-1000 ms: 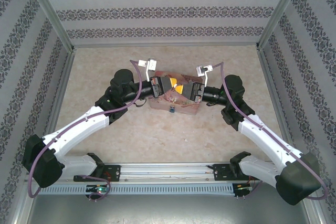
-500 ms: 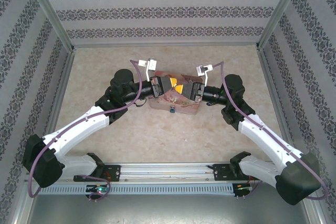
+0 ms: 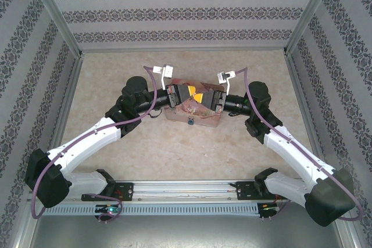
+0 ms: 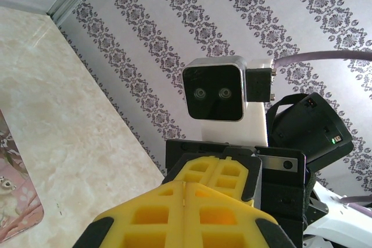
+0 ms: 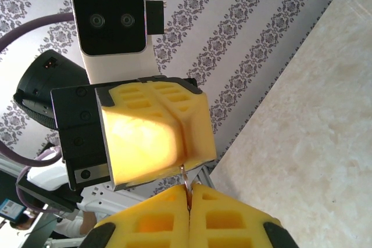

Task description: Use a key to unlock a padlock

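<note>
Regrasping seems the step: left gripper [image 4: 185,187] and right gripper [image 5: 189,193], both clenched, meet tip to tip above the pink tin box [image 3: 206,120], the right pinching a thin metal sliver [image 5: 184,177], likely the key, which must next reach the blue padlock [image 3: 190,122] at the box's near wall.

Tiny blue padlock [image 3: 190,122] sits at pink box's [image 3: 209,119] near edge.

We log yellow fingers [image 4: 145,219] on white-and-black arms [image 3: 87,143], purple cables [image 3: 152,94], a pink illustrated tin box [image 3: 206,119], a teal padlock [image 3: 190,122], a beige marbled table [image 3: 174,155] and pale grey walls [image 3: 186,13] with dark floral stripes.
</note>
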